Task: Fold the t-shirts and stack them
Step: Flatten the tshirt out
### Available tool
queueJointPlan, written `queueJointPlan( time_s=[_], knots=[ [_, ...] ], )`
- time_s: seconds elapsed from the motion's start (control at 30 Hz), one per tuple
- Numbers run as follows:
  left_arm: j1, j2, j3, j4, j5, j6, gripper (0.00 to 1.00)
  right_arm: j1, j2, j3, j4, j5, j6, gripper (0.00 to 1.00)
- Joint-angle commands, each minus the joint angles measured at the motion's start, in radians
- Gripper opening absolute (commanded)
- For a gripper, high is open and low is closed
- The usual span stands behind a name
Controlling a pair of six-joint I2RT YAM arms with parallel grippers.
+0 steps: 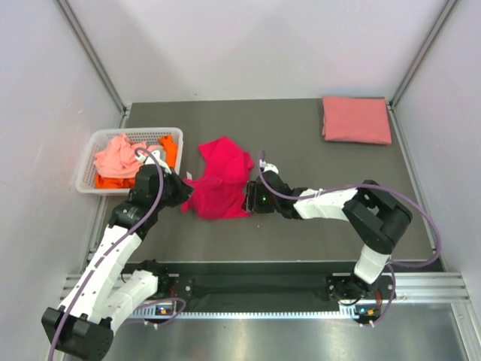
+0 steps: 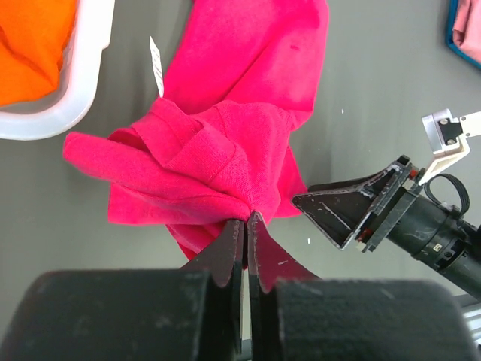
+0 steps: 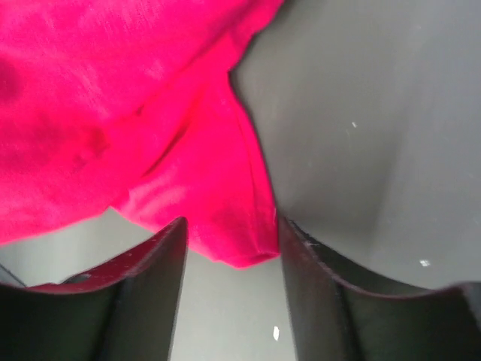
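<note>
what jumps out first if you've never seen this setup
The crumpled magenta-red t-shirt mid-table, pinched by the left gripper while the right gripper straddles its other edge, open. Next, a folded salmon pink shirt in the far right corner and the white basket holding other shirts at left.

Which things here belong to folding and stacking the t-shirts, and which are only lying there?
Belong to the job: magenta-red t-shirt; folded salmon pink t-shirt; pale coral t-shirt; orange t-shirt.
Only lying there: white slotted basket, which holds the coral and orange ones.
</note>
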Motion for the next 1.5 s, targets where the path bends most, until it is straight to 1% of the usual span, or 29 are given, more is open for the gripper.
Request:
queueJointPlan(
  time_s=[0.0,0.03,0.1,0.2,0.27,0.33,0.37,0.43,0.5,0.53,0.57,0.6,0.63,0.67,0.7,0.73,0.77,0.8,0.83,0.87,0.93,0.97,1.07,1.17,1.23,1.33,1.37,1.43,1.47],
  knots=[
    [0.002,0.013,0.031,0.040,-0.007,0.013,0.00,0.021,0.044,0.060,-0.024,0.028,0.001,0.51],
    [0.002,0.015,0.032,0.042,-0.002,0.008,0.00,0.022,0.045,0.064,-0.034,0.028,0.014,0.46],
    [0.002,0.026,0.038,0.042,0.007,0.008,0.00,0.027,0.044,0.072,-0.077,0.058,0.024,0.43],
    [0.002,0.033,0.042,0.046,0.013,0.003,0.00,0.041,0.036,0.092,-0.154,0.135,0.023,0.42],
    [0.002,0.035,0.038,0.054,0.016,0.002,0.00,0.047,0.035,0.101,-0.173,0.152,0.014,0.33],
    [0.002,0.042,0.035,0.075,0.024,0.002,0.00,0.045,0.026,0.106,-0.191,0.170,0.011,0.14],
    [0.002,0.047,0.038,0.086,0.028,0.003,0.00,0.045,0.003,0.119,-0.218,0.182,0.000,0.00],
    [0.002,0.056,0.067,0.115,0.027,0.015,0.00,0.044,-0.037,0.156,-0.287,0.282,-0.040,0.00],
    [0.002,0.078,0.135,0.131,0.001,0.040,0.00,0.041,-0.131,0.224,-0.376,0.394,-0.099,0.00],
    [0.002,0.091,0.169,0.132,-0.011,0.051,0.00,0.042,-0.170,0.247,-0.402,0.423,-0.121,0.00],
    [0.002,0.120,0.207,0.129,-0.015,0.064,0.00,0.042,-0.250,0.297,-0.445,0.452,-0.141,0.00],
    [0.002,0.136,0.292,0.126,-0.015,0.080,0.00,0.042,-0.290,0.322,-0.461,0.492,-0.162,0.00],
    [0.002,0.153,0.339,0.120,-0.048,0.101,0.00,0.042,-0.332,0.343,-0.475,0.515,-0.205,0.00],
    [0.002,0.183,0.386,0.105,-0.050,0.112,0.00,0.044,-0.411,0.387,-0.496,0.532,-0.227,0.00],
    [0.002,0.196,0.476,0.100,-0.045,0.123,0.00,0.044,-0.451,0.408,-0.501,0.561,-0.247,0.00],
    [0.002,0.205,0.520,0.099,-0.030,0.147,0.00,0.044,-0.491,0.420,-0.501,0.571,-0.288,0.00],
    [0.002,0.217,0.558,0.100,-0.028,0.155,0.00,0.044,-0.572,0.435,-0.489,0.572,-0.311,0.00],
    [0.002,0.219,0.630,0.099,0.008,0.161,0.00,0.045,-0.611,0.440,-0.483,0.565,-0.327,0.00],
    [0.001,0.219,0.662,0.097,0.021,0.170,0.00,0.047,-0.652,0.440,-0.473,0.561,-0.353,0.00],
    [0.001,0.216,0.696,0.094,0.049,0.169,0.00,0.050,-0.732,0.429,-0.447,0.552,-0.362,0.00],
    [0.001,0.204,0.776,0.095,0.080,0.164,0.00,0.052,-0.809,0.408,-0.418,0.497,-0.371,0.00],
    [0.001,0.181,0.791,0.108,0.115,0.160,0.00,0.052,-0.876,0.377,-0.382,0.474,-0.373,0.00],
    [0.001,0.136,0.809,0.189,0.163,0.144,0.00,0.052,-0.976,0.324,-0.332,0.423,-0.358,0.00],
    [0.001,0.136,0.798,0.262,0.209,0.137,0.00,0.052,-1.016,0.301,-0.317,0.429,-0.344,0.00],
    [0.001,0.160,0.786,0.281,0.226,0.146,0.00,0.050,-1.018,0.287,-0.314,0.472,-0.347,0.00],
    [0.002,0.249,0.740,0.338,0.264,0.163,0.00,0.052,-0.993,0.252,-0.330,0.596,-0.350,0.00],
    [0.001,0.318,0.721,0.383,0.277,0.167,0.00,0.052,-0.975,0.247,-0.352,0.639,-0.350,0.00],
    [0.001,0.413,0.727,0.420,0.330,0.169,0.00,0.052,-0.955,0.227,-0.376,0.777,-0.359,0.00],
    [0.001,0.528,0.744,0.445,0.355,0.173,0.00,0.050,-0.938,0.218,-0.377,0.819,-0.365,0.00]
  ],
)
